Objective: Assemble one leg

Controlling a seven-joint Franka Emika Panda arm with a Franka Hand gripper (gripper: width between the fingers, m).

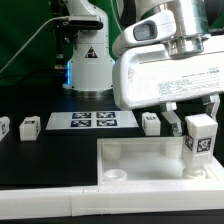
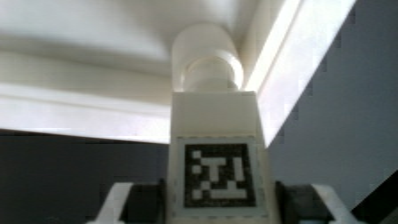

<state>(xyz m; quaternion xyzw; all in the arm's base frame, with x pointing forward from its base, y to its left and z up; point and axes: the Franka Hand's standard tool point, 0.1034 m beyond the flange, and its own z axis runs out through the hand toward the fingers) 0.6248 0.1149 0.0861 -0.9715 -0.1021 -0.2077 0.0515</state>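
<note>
At the exterior view's left, two spare posts [image 1: 28, 127] lay on the dark surface [image 1: 40, 160]. Next came the marker board [image 1: 90, 120], then a third post [image 1: 152, 122]. At the exterior view's right, the pincer [image 1: 197, 122] was drawn in narrow on the leg [image 1: 200, 138]. It held the leg upright by its upper part, low over the right end of the tray [image 1: 130, 147]. We could not tell whether leg and tray touched.

We judged the leg light, stiff and hard, with smooth plastic that could slip or twist. A hold across its flat sides, well back from the rounded end, seemed best.

The exterior view gave us the leg's place over the tray and the spare parts. The wrist view showed none of those parts. It did show the leg [image 2: 217, 140] lying straight between the fingers [image 2: 125, 205], its tag toward the lens and its rounded tip pointing at the tray [image 2: 89, 60].
</note>
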